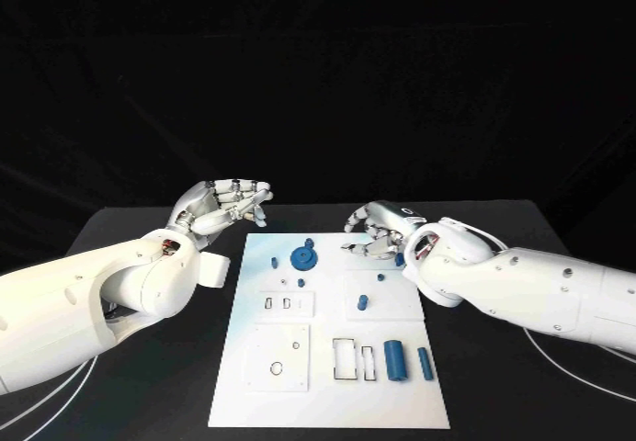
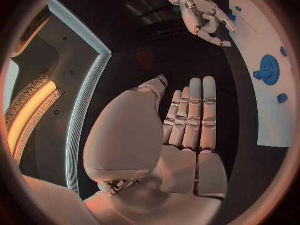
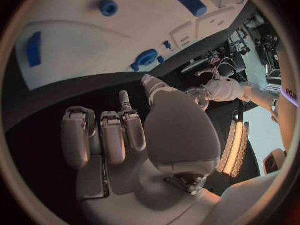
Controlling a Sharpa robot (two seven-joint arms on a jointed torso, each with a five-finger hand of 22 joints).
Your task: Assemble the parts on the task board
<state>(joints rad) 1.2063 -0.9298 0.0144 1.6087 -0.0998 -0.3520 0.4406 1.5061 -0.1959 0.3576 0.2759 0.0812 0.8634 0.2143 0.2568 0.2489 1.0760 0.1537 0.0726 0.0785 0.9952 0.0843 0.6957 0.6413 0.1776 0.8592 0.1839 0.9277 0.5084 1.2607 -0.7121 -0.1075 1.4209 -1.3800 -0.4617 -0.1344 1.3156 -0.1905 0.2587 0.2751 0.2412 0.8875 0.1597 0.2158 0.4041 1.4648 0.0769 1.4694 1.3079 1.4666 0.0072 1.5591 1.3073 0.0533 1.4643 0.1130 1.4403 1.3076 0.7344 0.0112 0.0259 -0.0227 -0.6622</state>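
Both the left robot hand (image 1: 225,208) and right robot hand (image 1: 380,230) hover empty, fingers loose, over small, stiff, probably light parts (image 1: 393,358) best pinched at their sides.

The left hand (image 2: 181,135) shows its palm with the fingers (image 2: 194,115) straight and held close together, nothing in them; the thumb lies along the pale rounded base beside them. Beyond the fingertips stretches the dark tabletop (image 2: 150,60). Across it the right hand (image 2: 203,12) hangs with its fingers curled down, next to the edge of the white board (image 2: 265,120). On the board lie a blue gear (image 2: 269,69), a small blue piece (image 2: 282,98) just beside it, and another small blue piece (image 2: 284,51) nearby.
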